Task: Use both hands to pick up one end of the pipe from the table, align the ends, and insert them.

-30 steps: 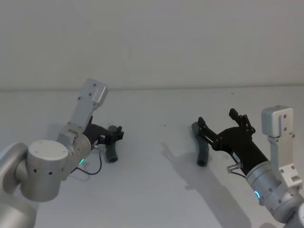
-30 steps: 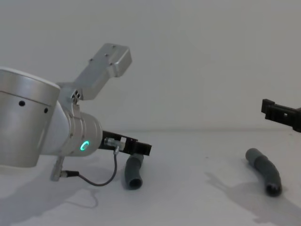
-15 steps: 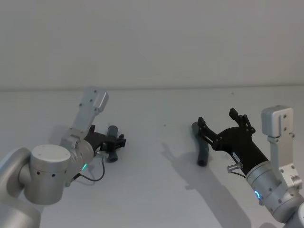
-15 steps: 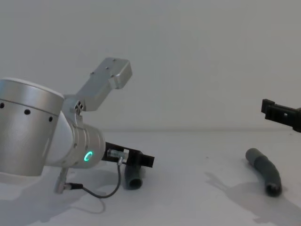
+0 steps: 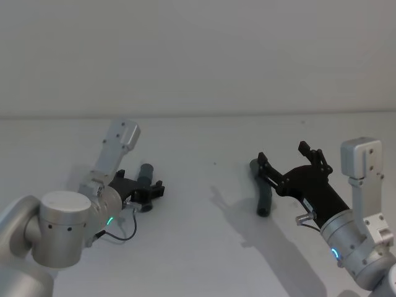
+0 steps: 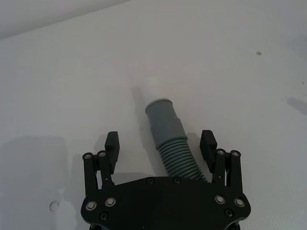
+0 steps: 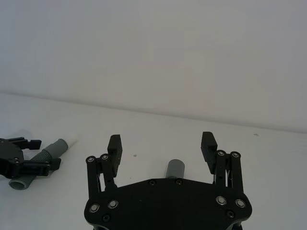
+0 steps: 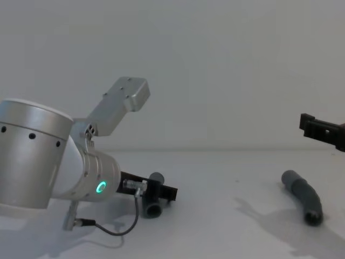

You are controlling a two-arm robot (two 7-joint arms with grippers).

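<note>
counter held both pipe pieces, well apart. left pincer sat low, spread wide, fingers either side of ribbed grey pipe piece without touching; its grey tip pointed away. right pincer, also wide, hovered above bent grey pipe piece.

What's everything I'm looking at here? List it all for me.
left pipe piece: one, dark grey, on the table between the left gripper's fingers
right pipe piece: one, dark grey, on the table below the right gripper
table: one, white, under everything
wall: one, off-white, behind the table
cable: one, black, by the left wrist
left gripper: one, black, open, low around its piece
right gripper: one, black, open, raised
arms: two, silver, left and right
</note>
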